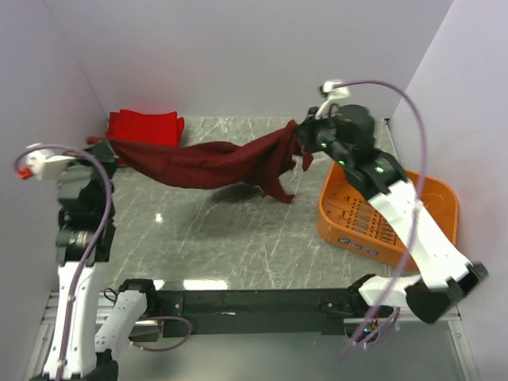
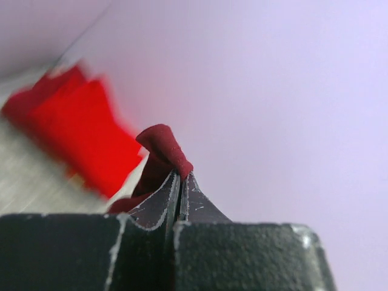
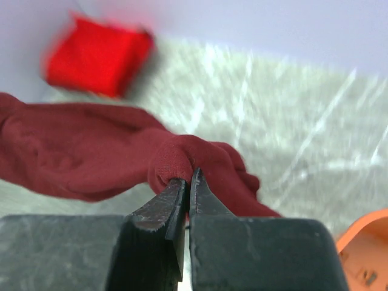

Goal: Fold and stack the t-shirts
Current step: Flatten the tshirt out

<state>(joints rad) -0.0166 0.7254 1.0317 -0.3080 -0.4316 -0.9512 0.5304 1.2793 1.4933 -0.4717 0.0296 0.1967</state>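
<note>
Maroon t-shirt [image 1: 214, 163] — long axis crosswise (slack) — left hand [image 2: 182, 179] to right hand [image 3: 188, 180]

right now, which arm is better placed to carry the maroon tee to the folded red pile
Left, probably. The left fingers pinch the maroon t-shirt end right beside the folded red t-shirts at the far-left corner; the right fingers hold the other end across the table, by the orange basket.

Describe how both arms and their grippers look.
Left arm and right arm: white links, black joints, each with a looping purple cable. Green lights dot the right one. Left gripper and right gripper: black, tapered, scuffed pale along edges.
</note>
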